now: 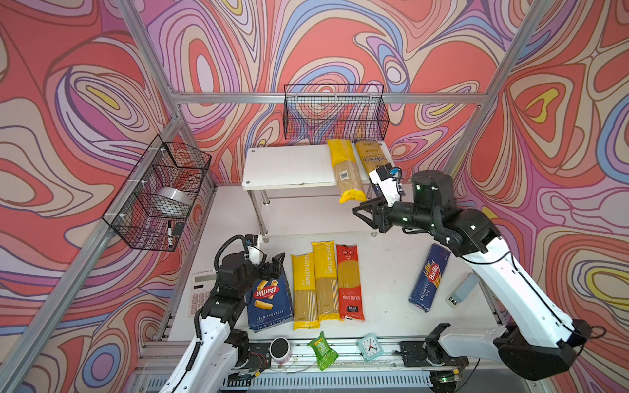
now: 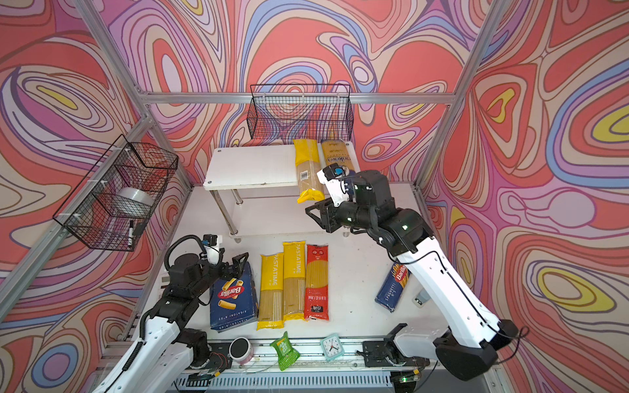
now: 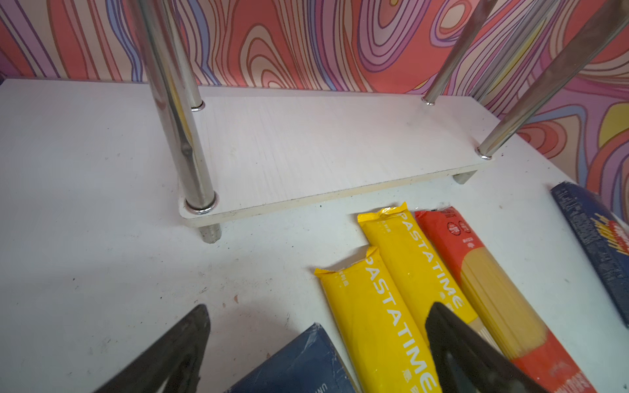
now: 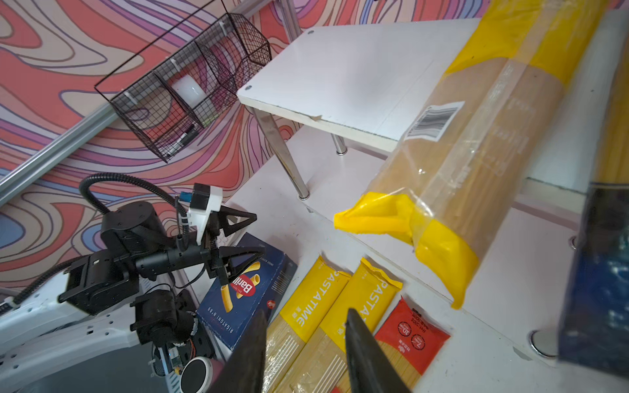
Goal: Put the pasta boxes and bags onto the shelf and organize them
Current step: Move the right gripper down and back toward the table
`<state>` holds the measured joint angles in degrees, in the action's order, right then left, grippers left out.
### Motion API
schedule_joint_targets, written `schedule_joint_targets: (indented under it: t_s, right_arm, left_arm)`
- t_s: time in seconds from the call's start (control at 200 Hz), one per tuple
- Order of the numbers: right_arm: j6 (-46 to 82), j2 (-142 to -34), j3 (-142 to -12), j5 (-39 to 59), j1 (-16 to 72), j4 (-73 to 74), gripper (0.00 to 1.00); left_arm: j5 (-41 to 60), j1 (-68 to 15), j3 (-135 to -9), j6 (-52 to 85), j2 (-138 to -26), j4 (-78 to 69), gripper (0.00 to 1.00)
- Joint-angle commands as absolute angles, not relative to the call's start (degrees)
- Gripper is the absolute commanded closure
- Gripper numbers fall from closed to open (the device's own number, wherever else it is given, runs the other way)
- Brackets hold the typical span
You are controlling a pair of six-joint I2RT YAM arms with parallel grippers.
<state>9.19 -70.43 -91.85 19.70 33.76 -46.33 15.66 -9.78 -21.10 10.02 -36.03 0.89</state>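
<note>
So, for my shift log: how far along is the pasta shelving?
Done: a yellow plastic bag and a gold and dark blue one lie on the white rack's top tier, overhanging its front. In hand: nothing; right gripper open by the yellow bag's end, left gripper open over the wide blue cardboard rigatoni box. Left: that box, two yellow bags, a red bag and the narrow blue spaghetti box, on the table.

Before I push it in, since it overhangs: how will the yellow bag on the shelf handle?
The yellow bag is probably stiff: its end juts past the shelf edge without drooping. Glossy film looks slippery, so a push may slide it. The folded tip looks floppy.
</note>
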Motion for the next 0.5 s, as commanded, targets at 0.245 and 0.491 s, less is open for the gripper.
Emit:
schedule_joint_targets:
  t_s: [0.245,0.491]
  right_arm:
    - [11.8,-63.4,-72.8,17.6,34.3,-46.7,0.55]
    - [15.9,-62.1,-63.0,14.4,34.3,-44.2,0.52]
  left_arm:
    - [21.0,-10.0,-17.3,16.3,-29.9,3.8,0.0]
    - [19.2,-10.0,-12.3,18.2,-22.9,3.5,0.0]
